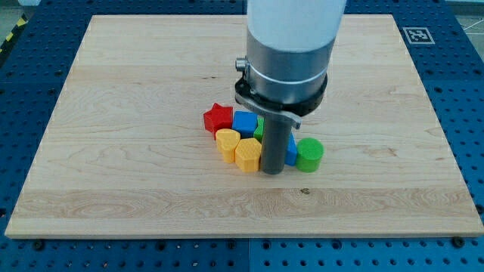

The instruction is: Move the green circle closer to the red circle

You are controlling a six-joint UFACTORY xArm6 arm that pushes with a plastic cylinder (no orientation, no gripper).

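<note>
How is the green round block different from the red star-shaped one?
The green round block is a smooth cylinder; the red star block has points. The green one sits at the cluster's right end, the red star at its upper left. My tip stands nearer the green one. Both rest on the wooden board.

Pale smooth wooden board (pixel 136 151), matt plastic green circle (pixel 309 153), dark rod (pixel 272 147).

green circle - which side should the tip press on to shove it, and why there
Judging from this view, no red circle shows, so the push direction cannot be settled. The green circle is a short upright cylinder, so press low on its curved side wall, centred so it doesn't spin off. My tip sits just to the view's left of it, beside the yellow blocks.
</note>
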